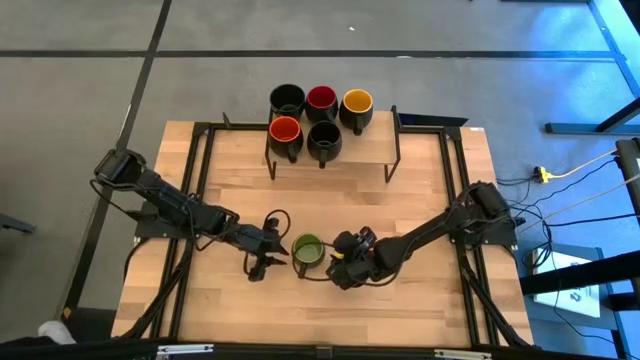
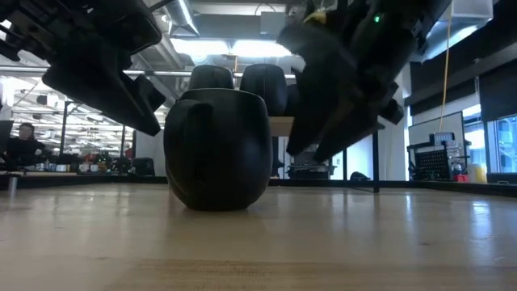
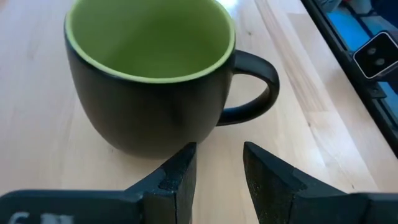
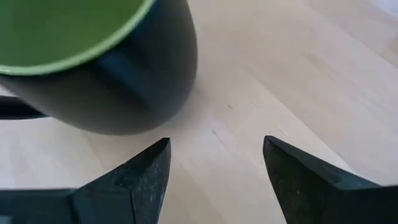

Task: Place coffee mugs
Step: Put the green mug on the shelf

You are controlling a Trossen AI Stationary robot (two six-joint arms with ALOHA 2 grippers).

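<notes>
1. Six coffee mugs are in view: five grouped on a raised shelf (image 1: 380, 152) at the far edge of the table (image 1: 420, 290), and one green-lined mug (image 1: 307, 249) standing alone on the table surface.
2. Shelf group, back row: a black-lined mug (image 1: 287, 100), a dark red-lined mug (image 1: 321, 99) and a yellow-lined mug (image 1: 357, 104). Front row: an orange-red-lined mug (image 1: 285, 131) and a second black-lined mug (image 1: 324, 133). All stand upright, close together.
3. Green-lined mug: upright, resting on the table, directly between the two grippers and well apart from the shelf group.
4. Left gripper (image 1: 270, 250): positioned just beside the green-lined mug. Its fingers (image 3: 180, 177) are parted with a narrow gap and hold nothing. The mug wall lies just ahead of the fingertips, with no contact visible; the mug handle (image 3: 258, 84) projects to one side of the finger line.
5. Right gripper (image 1: 337, 260): positioned just beside the same mug, on the opposite side. Its fingers (image 4: 146, 174) are spread wide and empty. The mug sits ahead of the tips and offset to one side, not between them.
6. Low view: both grippers hang above the table on either side of the mug, which stands flat on the wood.
7. Background: a person (image 2: 24, 141) is seated at a desk in the room beyond the table.
</notes>
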